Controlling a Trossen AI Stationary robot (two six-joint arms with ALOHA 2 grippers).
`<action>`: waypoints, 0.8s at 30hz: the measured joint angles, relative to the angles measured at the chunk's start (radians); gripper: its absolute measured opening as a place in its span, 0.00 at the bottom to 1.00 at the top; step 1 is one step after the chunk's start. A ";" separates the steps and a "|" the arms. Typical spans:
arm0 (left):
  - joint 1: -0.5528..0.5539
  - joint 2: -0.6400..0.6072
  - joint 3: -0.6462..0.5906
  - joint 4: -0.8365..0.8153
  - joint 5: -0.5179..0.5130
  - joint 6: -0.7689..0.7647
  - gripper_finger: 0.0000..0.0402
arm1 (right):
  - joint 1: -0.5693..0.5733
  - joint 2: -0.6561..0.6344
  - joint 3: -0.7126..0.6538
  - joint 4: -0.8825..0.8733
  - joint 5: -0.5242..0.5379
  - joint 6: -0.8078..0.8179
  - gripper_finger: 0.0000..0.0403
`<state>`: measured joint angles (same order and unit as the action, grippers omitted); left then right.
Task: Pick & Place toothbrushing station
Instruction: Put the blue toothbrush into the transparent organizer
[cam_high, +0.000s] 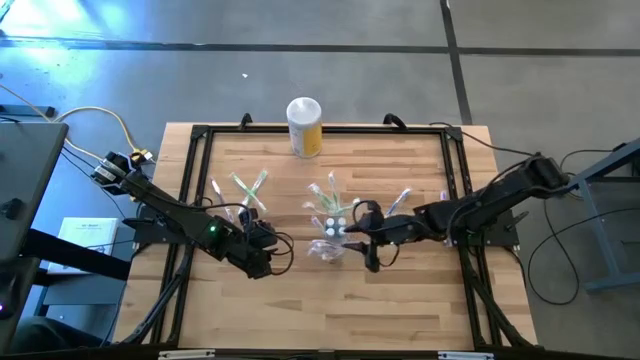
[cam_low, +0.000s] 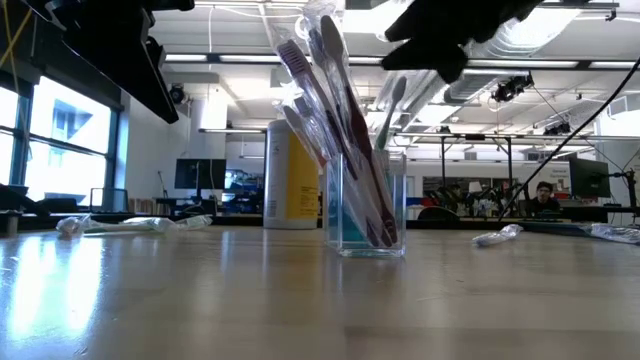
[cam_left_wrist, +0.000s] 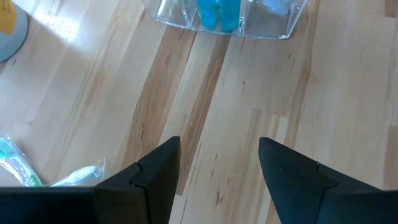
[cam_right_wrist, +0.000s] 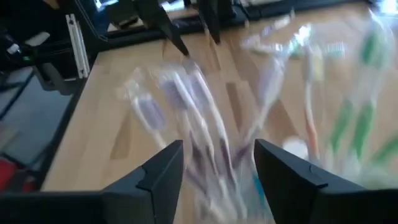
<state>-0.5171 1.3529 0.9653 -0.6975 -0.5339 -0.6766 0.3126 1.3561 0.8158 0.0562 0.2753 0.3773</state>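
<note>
A small clear cup (cam_low: 365, 215) stands upright on the wooden table and holds several thin toothbrushes (cam_low: 325, 90) that lean out of its top. It also shows in the high view (cam_high: 328, 248) and at the edge of the left wrist view (cam_left_wrist: 230, 15). My right gripper (cam_high: 366, 240) is open just right of and above the cup. In the right wrist view (cam_right_wrist: 214, 174) the blurred brush tops (cam_right_wrist: 199, 118) stand before its fingers, and I see no touch. My left gripper (cam_high: 276, 250) is open and empty, well above the table left of the cup (cam_left_wrist: 217, 168).
A yellow canister with a white lid (cam_high: 304, 125) stands at the far edge. Loose wrapped toothbrushes lie on the table at the far left (cam_high: 248, 188) and right (cam_high: 400, 203), and some beside my left gripper (cam_left_wrist: 25, 171). A black frame (cam_high: 200, 135) borders the table.
</note>
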 joint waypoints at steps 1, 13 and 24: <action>0.000 0.000 0.000 0.000 0.000 0.002 0.52 | 0.000 -0.021 0.000 -0.039 -0.012 0.043 0.46; 0.000 0.000 0.000 0.016 0.000 0.020 0.52 | -0.087 -0.192 0.000 -0.771 -0.094 0.562 0.42; 0.000 0.000 0.000 0.020 -0.012 0.026 0.52 | -0.285 -0.177 0.000 -1.032 -0.076 0.743 0.42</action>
<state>-0.5171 1.3529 0.9653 -0.6777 -0.5457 -0.6510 0.0276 1.1789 0.8158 -0.9753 0.1992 1.1208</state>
